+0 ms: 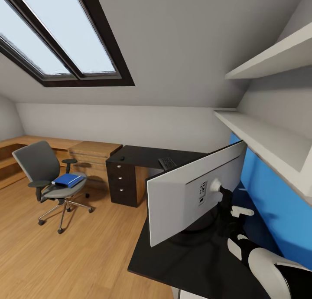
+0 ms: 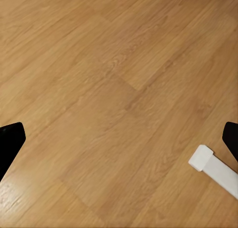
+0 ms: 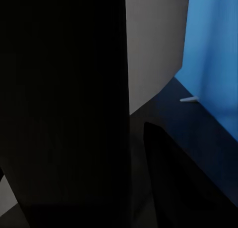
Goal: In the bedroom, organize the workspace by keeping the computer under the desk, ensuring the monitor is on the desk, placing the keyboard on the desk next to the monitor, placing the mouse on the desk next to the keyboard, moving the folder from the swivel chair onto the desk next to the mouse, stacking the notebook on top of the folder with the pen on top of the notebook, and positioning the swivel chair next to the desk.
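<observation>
- Counting from the head view: one monitor [image 1: 190,199], one swivel chair [image 1: 50,177], one folder [image 1: 68,180], one keyboard [image 1: 167,163], one desk [image 1: 186,257].
- Monitor: stands on the near wing of the desk, white back toward the camera, screen side facing the far wing of the desk. Its neck and base are mostly hidden behind the panel and the arm.
- Folder: bright blue, lies flat on the chair seat.
- Swivel chair: on the wooden floor [image 1: 65,255], well apart from the desk, in front of the light wooden furniture [image 1: 93,153].
- Keyboard: only a short dark strip shows on the far wing of the desk, cut off by the monitor's edge.
- One small dark speck [image 1: 122,158] sits on the far desk corner above the drawer unit [image 1: 121,182]; too small to name.
- Two white shelves [image 1: 268,138] on the wall above the blue panel.
- Right gripper [image 1: 223,197]: at the centre of the monitor's back; whether its jaws are spread or clamped cannot be told. In the right wrist view a dark slab blocks most of the picture; a small pale object [image 3: 189,99] lies on the desktop by the blue wall.
- Left gripper [image 2: 119,141]: both black fingertips [image 2: 10,141] sit at opposite edges of the left wrist view, spread wide, holding nothing, over bare floor. One white block [image 2: 215,169], cut off at the edge, is unidentified.
</observation>
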Controlling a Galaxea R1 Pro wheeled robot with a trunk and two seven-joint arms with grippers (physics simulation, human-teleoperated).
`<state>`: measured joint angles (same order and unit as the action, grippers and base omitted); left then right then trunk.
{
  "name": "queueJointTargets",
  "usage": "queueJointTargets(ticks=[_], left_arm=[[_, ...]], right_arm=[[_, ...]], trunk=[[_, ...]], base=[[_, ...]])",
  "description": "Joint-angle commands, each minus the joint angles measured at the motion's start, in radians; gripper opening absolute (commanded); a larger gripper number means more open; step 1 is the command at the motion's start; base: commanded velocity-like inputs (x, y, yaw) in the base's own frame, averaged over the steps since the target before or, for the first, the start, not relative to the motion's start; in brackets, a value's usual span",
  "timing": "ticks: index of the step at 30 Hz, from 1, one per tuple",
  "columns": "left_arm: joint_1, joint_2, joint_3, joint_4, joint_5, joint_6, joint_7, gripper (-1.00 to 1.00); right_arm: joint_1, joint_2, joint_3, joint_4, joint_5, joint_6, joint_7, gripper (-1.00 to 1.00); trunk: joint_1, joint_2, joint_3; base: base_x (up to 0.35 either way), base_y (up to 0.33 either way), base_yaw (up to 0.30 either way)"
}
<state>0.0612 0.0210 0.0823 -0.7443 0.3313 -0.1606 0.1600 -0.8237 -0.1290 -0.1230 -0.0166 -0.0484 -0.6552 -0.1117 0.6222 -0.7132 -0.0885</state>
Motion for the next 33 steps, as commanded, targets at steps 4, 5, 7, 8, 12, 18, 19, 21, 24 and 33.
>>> queueJointTargets(ticks=[4,5,7,8,12,18,19,21,24,33], left_arm=[[0.000,0.000,-0.003,-0.001,0.009,-0.002,0.003,1.00],[0.000,0.000,-0.003,-0.001,0.009,-0.002,0.003,1.00],[0.000,0.000,-0.003,-0.001,0.009,-0.002,0.003,1.00],[0.000,0.000,-0.003,-0.001,0.009,-0.002,0.003,1.00],[0.000,0.000,-0.003,-0.001,0.009,-0.003,0.003,1.00],[0.000,0.000,-0.003,-0.001,0.009,-0.003,0.003,1.00],[0.000,0.000,-0.003,-0.001,0.009,-0.003,0.003,1.00],[0.000,0.000,-0.003,-0.001,0.009,-0.003,0.003,1.00],[0.000,0.000,-0.003,-0.001,0.009,-0.004,0.003,1.00],[0.000,0.000,-0.003,-0.001,0.009,-0.004,0.003,1.00]], right_arm=[[-0.002,0.000,-0.004,-0.001,-0.002,-0.004,0.004,-1.00],[-0.002,0.000,-0.004,-0.001,-0.002,-0.004,0.004,-1.00],[-0.002,0.000,-0.004,-0.001,-0.002,-0.004,0.004,-1.00],[-0.002,0.000,-0.004,-0.001,-0.002,-0.004,0.004,-1.00],[-0.002,-0.001,-0.004,-0.001,-0.002,-0.004,0.004,-1.00],[-0.002,-0.006,-0.004,0.000,-0.002,-0.004,0.005,-1.00],[-0.002,-0.007,-0.004,0.000,-0.002,-0.004,0.005,-1.00],[-0.002,-0.008,-0.004,-0.001,-0.002,-0.004,0.005,-1.00],[-0.002,-0.009,-0.004,-0.001,-0.002,-0.004,0.005,-1.00],[-0.001,-0.009,-0.004,0.000,-0.002,-0.004,0.006,-1.00]], trunk=[[0.016,-0.030,-0.014],[0.020,-0.037,-0.017],[0.027,-0.051,-0.023],[0.027,-0.051,-0.023],[0.027,-0.051,-0.023],[0.046,-0.086,-0.039],[0.050,-0.093,-0.042],[0.058,-0.107,-0.048],[0.069,-0.128,-0.058],[0.104,-0.191,-0.086]], base=[[0.000,0.000,0.000],[0.000,0.000,0.000],[0.000,0.000,0.000],[0.000,0.000,0.000],[0.000,0.000,0.000],[0.000,0.000,0.000],[0.000,0.000,0.000],[0.000,0.000,0.000],[0.000,0.000,0.000],[0.000,0.000,0.000]])
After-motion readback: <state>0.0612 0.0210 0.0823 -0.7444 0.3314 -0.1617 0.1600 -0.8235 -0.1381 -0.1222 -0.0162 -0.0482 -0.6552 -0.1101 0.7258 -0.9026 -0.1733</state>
